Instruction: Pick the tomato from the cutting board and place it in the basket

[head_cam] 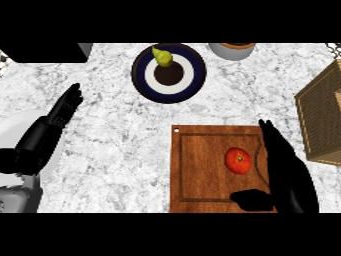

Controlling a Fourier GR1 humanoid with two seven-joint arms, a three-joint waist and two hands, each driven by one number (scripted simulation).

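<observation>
Head view: right robot hand sits just right of the tomato on the cutting board, fingers straight and holding nothing, thumb tucked below, probably lined up to wrap it. Basket waits beyond the fingertips, to their right. Left robot hand hovers open above the table.

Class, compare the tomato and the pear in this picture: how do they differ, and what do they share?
The tomato is red and round; the pear is yellow-green and tapers at one end. The tomato lies on the cutting board, the pear on a plate. The right hand is beside the tomato; no hand is near the pear. Neither is held.
</observation>
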